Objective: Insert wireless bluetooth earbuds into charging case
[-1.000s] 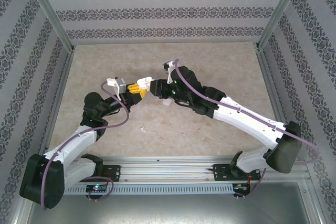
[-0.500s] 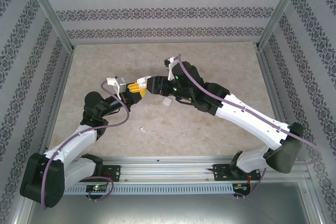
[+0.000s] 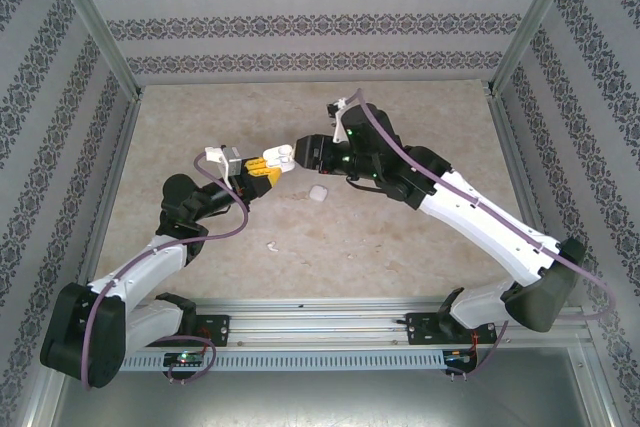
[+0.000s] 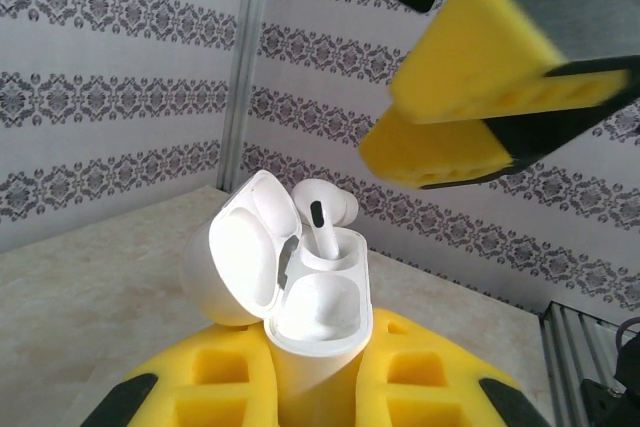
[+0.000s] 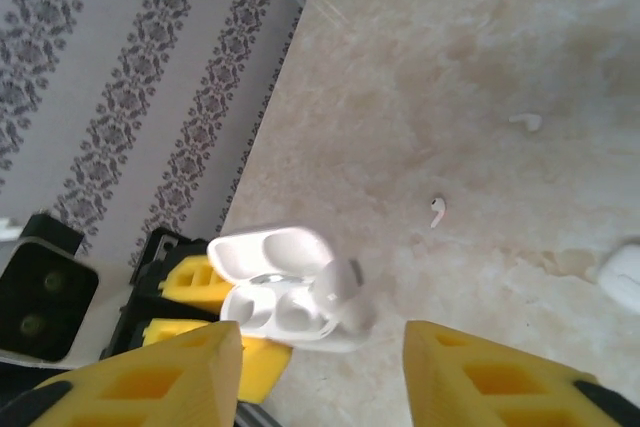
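Left gripper (image 4: 320,397) clamps the open case (image 4: 318,312); one earbud (image 4: 322,215) sits proud, seemingly half-seated. The right gripper (image 5: 320,347), open and empty, could knock it out with an off-line push.

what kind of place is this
Probably a robot test booth, not a home: the left arm and right arm are bolted to a rail at the table edge. Wallpapered panels in a metal frame close three sides, and the work is a case.
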Controlling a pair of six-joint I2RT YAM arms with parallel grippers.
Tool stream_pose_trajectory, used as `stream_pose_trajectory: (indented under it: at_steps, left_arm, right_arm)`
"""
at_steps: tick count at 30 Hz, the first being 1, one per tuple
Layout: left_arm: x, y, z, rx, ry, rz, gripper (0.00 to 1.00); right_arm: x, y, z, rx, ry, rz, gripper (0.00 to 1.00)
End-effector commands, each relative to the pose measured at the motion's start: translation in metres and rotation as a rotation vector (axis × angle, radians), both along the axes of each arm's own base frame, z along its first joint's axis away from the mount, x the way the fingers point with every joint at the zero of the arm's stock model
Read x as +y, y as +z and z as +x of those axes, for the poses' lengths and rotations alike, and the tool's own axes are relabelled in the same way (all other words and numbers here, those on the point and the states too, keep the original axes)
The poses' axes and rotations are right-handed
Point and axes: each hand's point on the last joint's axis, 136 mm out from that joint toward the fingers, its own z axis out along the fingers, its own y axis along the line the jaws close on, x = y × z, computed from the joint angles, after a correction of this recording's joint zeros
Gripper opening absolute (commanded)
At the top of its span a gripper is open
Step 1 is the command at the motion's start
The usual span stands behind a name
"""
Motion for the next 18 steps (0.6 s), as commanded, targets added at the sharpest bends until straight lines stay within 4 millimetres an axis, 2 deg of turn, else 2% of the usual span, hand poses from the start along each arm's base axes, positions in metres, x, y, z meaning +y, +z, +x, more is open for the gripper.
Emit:
stream_pose_trajectory:
  at_steps: [1,4,10,18]
  left_arm:
    - [-0.007,0.028,-0.014,-0.088,-0.076,-0.042,0.0]
    - [-0.008,0.029,-0.016,-0.085,-0.091,-0.044,0.0]
    - [-0.011,0.033,-0.021,-0.086,-0.12,-0.055,0.0]
    - [-0.012,0.034,-0.022,-0.077,-0.129,-0.059,0.0]
  right_arm:
    - [-0.013,0.005,-0.004,0.019,0.001,0.035,0.4]
    - [-0.015,0.003,-0.001,0.027,0.016,0.044,0.35]
    - [-0.018,-0.016,0.001,0.079,0.036,0.038,0.27]
    - [-0.01,-0.019,-0.006,0.105,0.109,0.114,0.25]
